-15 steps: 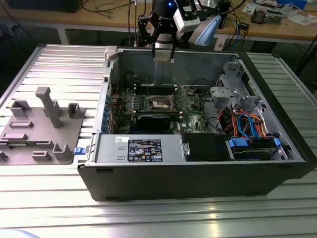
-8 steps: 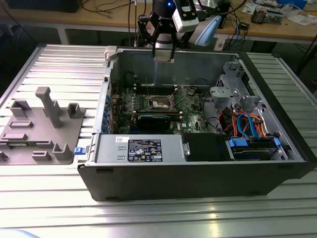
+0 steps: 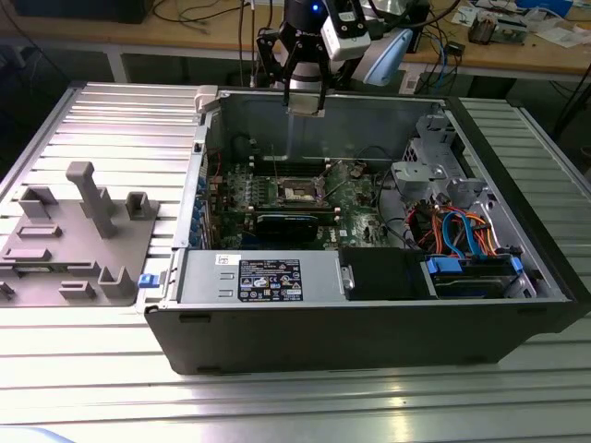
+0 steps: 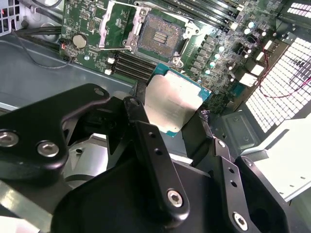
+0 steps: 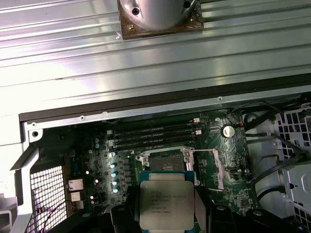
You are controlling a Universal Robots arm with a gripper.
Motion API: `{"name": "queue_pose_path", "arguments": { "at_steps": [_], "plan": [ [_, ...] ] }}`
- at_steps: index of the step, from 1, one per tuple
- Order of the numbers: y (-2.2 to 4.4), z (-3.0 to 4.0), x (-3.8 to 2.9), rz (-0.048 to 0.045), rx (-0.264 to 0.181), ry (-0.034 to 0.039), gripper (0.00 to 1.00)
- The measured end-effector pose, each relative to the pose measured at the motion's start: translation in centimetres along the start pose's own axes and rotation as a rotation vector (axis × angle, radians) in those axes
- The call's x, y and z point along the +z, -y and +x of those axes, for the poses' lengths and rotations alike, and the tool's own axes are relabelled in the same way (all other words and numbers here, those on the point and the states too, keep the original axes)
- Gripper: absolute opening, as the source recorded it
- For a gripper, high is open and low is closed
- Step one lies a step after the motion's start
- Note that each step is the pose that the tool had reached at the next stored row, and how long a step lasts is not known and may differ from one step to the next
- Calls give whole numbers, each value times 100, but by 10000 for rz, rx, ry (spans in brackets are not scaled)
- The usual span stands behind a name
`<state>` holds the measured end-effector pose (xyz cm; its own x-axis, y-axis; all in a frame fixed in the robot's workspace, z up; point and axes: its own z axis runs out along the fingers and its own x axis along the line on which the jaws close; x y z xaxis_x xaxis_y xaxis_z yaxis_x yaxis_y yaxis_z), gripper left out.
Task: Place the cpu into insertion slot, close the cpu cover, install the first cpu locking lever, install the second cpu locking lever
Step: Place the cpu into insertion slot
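The black two-finger tool (image 4: 173,127) is closed narrowly on the cpu (image 4: 176,99), a small flat square chip with a silver-grey metal top, pinched at two opposite edges. Below and ahead of the tool, well apart from it, lies the insertion slot (image 5: 165,160), a square socket with a dark centre in the green circuit board (image 5: 233,194). The thin silvery cpu cover (image 5: 207,167) is flipped open just beside it. I judge that the chip may slip or arrive tilted, and this could bend the socket contacts. The underside of the chip is hidden, and its orientation marks are too small to tell
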<state>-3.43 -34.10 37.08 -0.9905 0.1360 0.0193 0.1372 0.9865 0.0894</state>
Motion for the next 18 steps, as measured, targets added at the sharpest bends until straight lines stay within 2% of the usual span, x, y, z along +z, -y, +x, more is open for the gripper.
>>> {"name": "queue_pose_path", "arguments": {
  "at_steps": [6, 9, 14, 18],
  "plan": [
    [0, 0, 2, 16, 83, 11, 54],
    [1, 0, 7, 57, 462, 50, 54],
    [1, -2, 15, 66, 1220, 119, 54],
    [1, -4, 17, 68, 1451, 139, 54]
  ]
}}
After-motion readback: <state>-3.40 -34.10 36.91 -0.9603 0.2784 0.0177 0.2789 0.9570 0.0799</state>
